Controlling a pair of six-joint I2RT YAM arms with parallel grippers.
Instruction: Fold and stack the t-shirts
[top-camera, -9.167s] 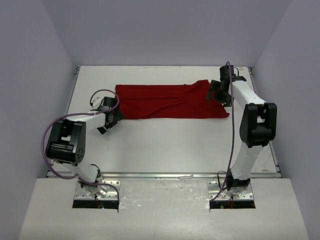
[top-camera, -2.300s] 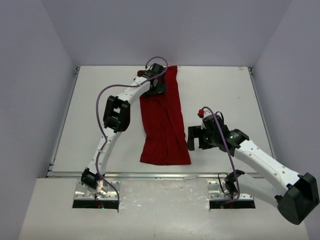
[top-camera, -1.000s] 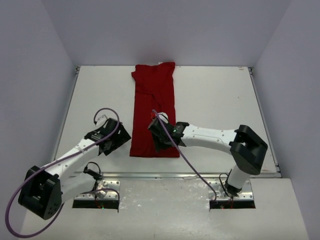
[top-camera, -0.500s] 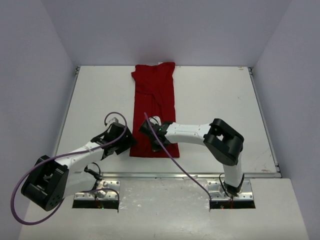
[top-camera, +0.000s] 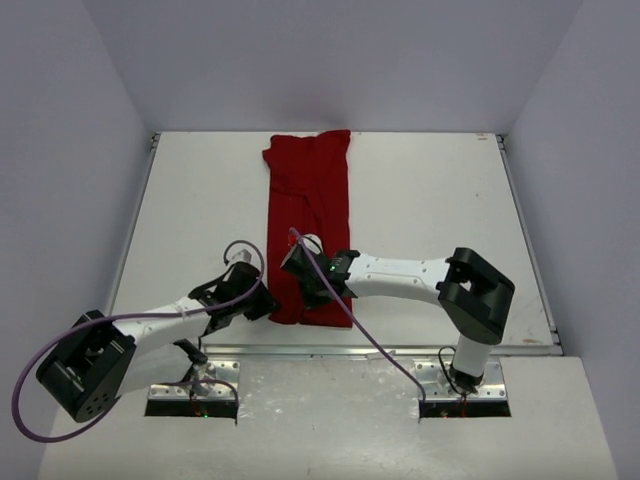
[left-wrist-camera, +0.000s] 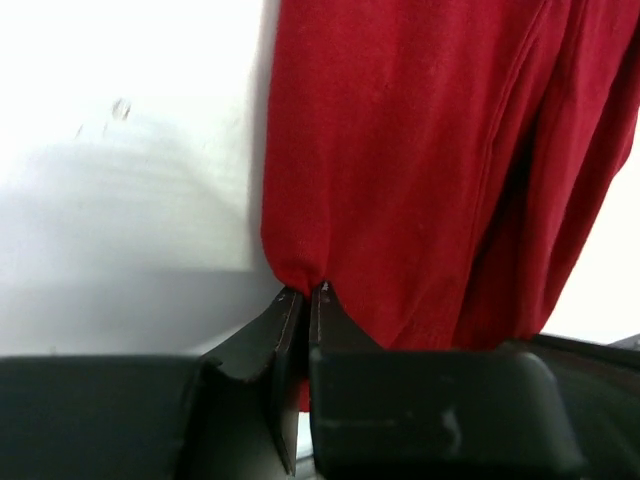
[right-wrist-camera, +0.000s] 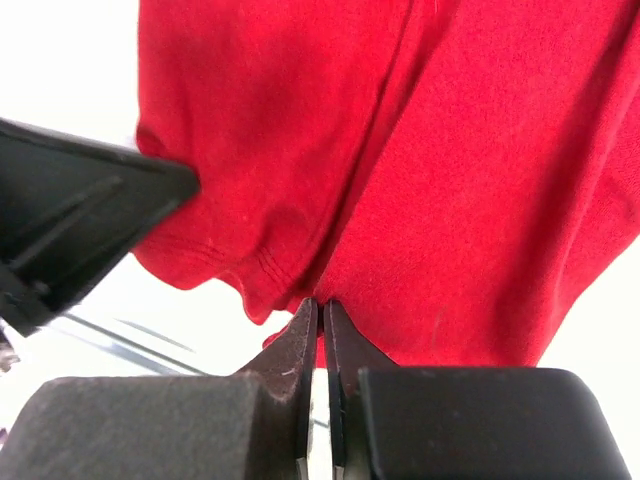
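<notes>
So, deep-red t-shirt (top-camera: 310, 200) lies as a long narrow strip on the white table (top-camera: 430, 190), from far edge to near edge, a bit left of centre. Left gripper (left-wrist-camera: 305, 292) has fingers pressed together on the near-left hem corner. Right gripper (right-wrist-camera: 320, 303) likewise pinches the near hem, approx. mid-width.

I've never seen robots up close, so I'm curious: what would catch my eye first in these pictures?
The deep-red t-shirt stands out at once. It lies as a long narrow strip from the far edge toward the near edge of the white table. At its near end, the left gripper and the right gripper are each pinched shut on the cloth, close beside each other.
</notes>
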